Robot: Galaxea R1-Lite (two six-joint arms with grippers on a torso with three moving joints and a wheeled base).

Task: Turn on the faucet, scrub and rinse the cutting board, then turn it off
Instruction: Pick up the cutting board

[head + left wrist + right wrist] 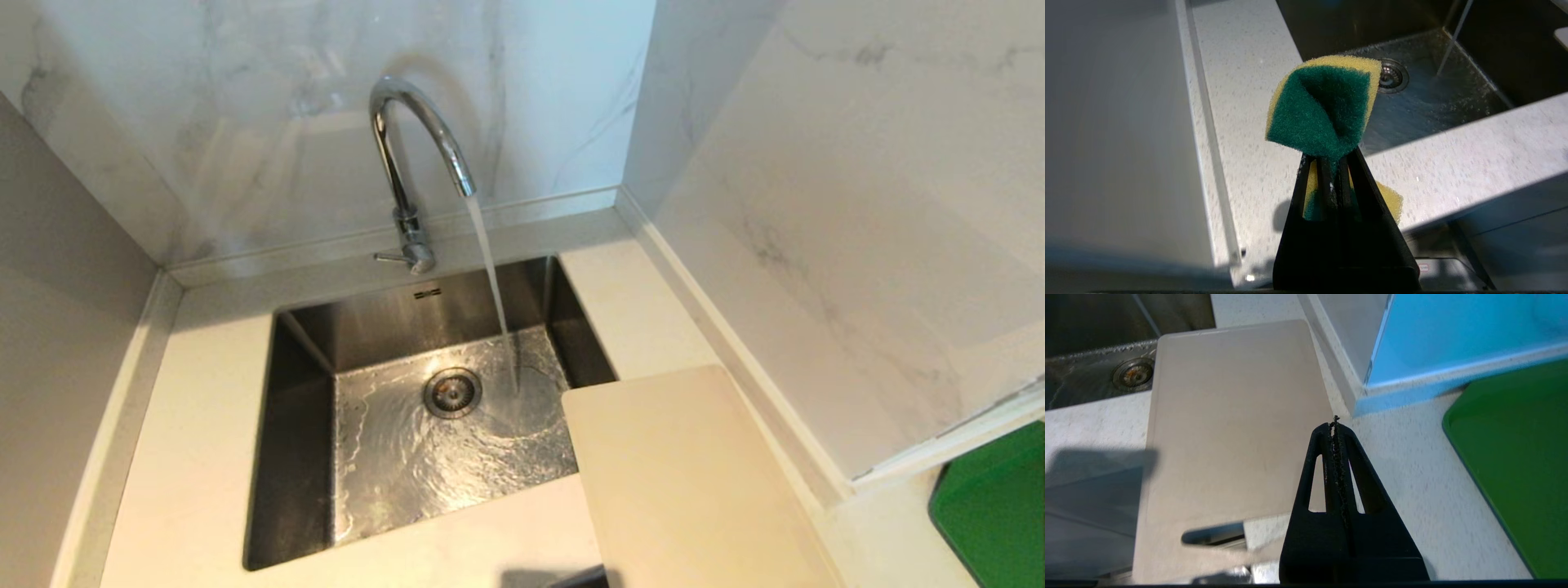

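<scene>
The left hand (pixel 1331 163) is clamped on a green-and-yellow sponge (pixel 1323 110), which folds upward out of the fingers; it hangs over the counter (pixel 1241 81) at the near left corner of the sink (pixel 310 384). The right hand (pixel 1336 426) is closed on nothing, fingers pressed together, poised over the near right edge of the cutting board (pixel 1229 428). Neither hand appears in the head view.

The cutting board lies flat on the counter to the right of the sink, its far left corner overhanging the basin. Its handle slot (pixel 1214 535) sits at the near end.

The sink holds a rippled sheet of water around the drain (pixel 451 392); nothing else lies in it. The faucet (pixel 408 163) stands behind the sink, a stream (pixel 494 294) falling from its spout just right of the drain.

A green board (pixel 1515 457) lies on the counter further right, cut off by the frame edge. The cutting board's near end is likewise cut off in the head view.
</scene>
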